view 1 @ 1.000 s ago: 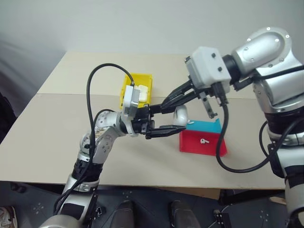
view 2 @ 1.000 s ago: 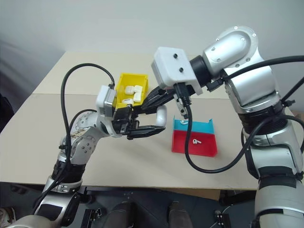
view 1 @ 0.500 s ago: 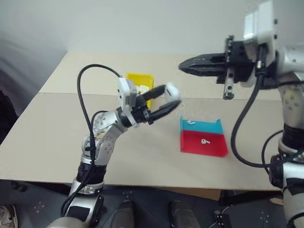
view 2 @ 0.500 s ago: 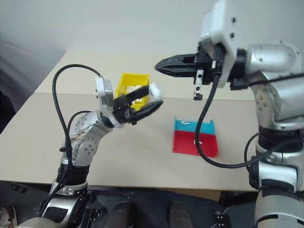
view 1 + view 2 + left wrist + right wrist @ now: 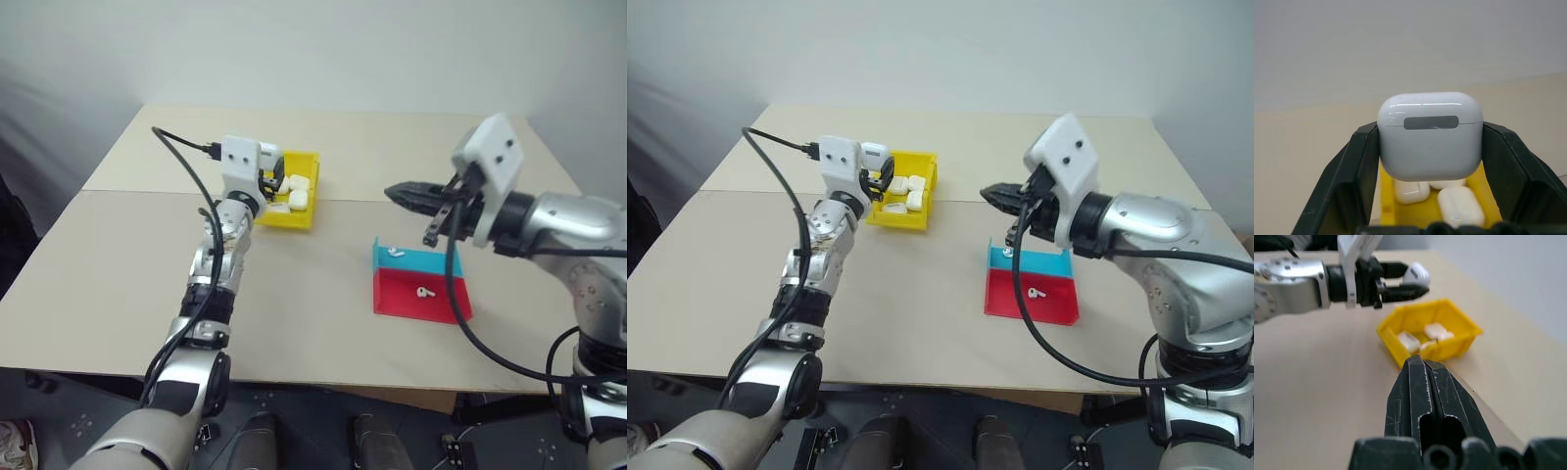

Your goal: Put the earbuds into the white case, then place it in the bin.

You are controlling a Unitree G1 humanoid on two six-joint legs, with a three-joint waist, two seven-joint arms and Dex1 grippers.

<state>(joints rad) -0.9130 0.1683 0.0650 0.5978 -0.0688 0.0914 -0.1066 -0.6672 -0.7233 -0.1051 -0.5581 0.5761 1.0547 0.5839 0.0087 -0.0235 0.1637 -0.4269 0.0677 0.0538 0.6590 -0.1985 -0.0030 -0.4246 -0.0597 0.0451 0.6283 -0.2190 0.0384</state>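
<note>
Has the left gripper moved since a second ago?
Yes. The left gripper, shut on the white case, went from near the red tray to above the yellow bin.

A glossy white plastic case (image 5: pixel 1430 134), smooth with a matt grey label strip, sits between the matt black plastic fingers (image 5: pixel 1359 171) of the left end effector (image 5: pixel 1430 161). At its six o'clock lies a bright yellow plastic bin (image 5: pixel 1459 345), smooth-walled, holding more shiny white cases (image 5: pixel 300 191). The tabletop (image 5: pixel 118 264) looks like matt beige board. The right end effector (image 5: pixel 1425 382) has scuffed black plastic fingers pressed together. Glossy red tray (image 5: pixel 421 299) and teal tray (image 5: pixel 416 260) look like plastic.
</note>
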